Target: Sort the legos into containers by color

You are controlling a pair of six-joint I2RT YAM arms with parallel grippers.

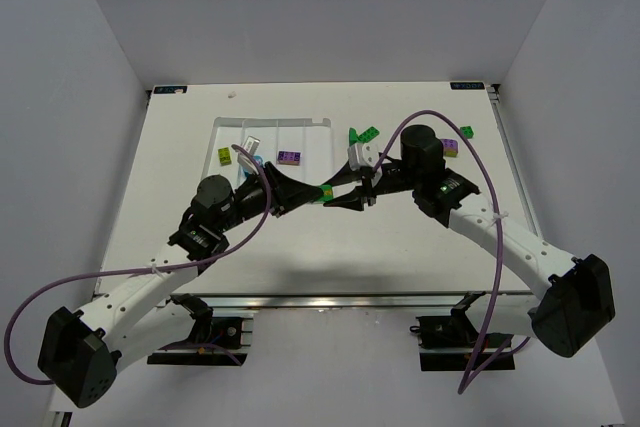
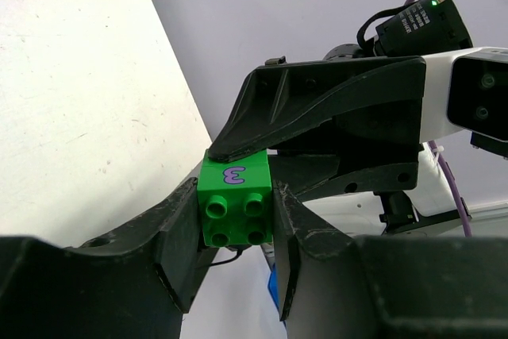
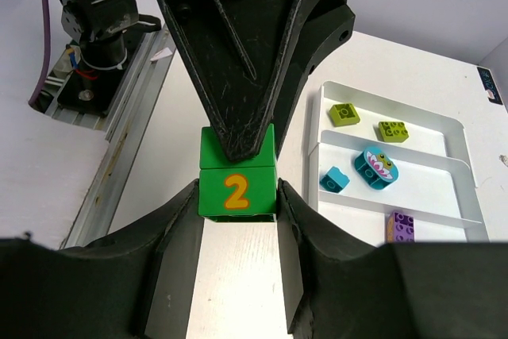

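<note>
Two green legos are stuck together and held above the table between both arms. My left gripper is shut on the green lego marked 3. My right gripper is shut on the green lego marked 2, with the other green lego joined to its far side. In the top view the pair hangs where the left gripper and the right gripper meet. The white tray of containers lies behind the left arm. It holds yellow-green legos, teal legos and a purple lego in separate compartments.
Loose legos lie on the table at the back right: green ones and a purple and yellow one. The right arm's cable loops over that side. White walls close in the table.
</note>
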